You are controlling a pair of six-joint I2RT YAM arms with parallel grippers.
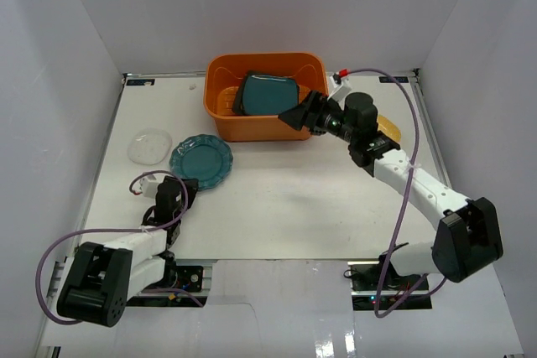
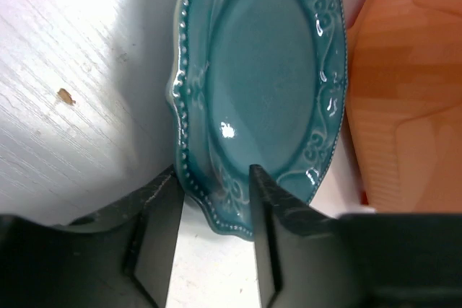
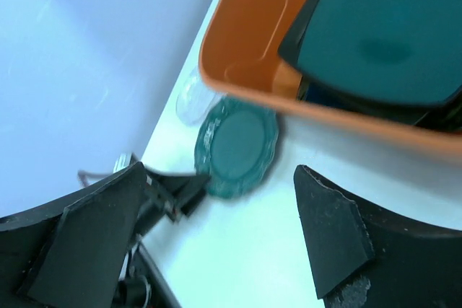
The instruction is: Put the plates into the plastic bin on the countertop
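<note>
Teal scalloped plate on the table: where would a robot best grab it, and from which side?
Grip the beaded rim at the near edge, coming in low from the side of the left gripper. The teal scalloped plate lies flat on the countertop, so only its thin raised rim fits between two fingers.

walls (image 1: 50,81) | we see them plain white, left of the left pincer (image 1: 186,186), right of the right pincer (image 1: 300,113) and beyond both | countertop (image 1: 277,199) | white matte beneath them | light | even, soft shadows

Glossy embossed teal round plate (image 2: 267,84), matt white countertop (image 2: 65,142), seemingly smooth plastic bin (image 1: 260,127).
</note>
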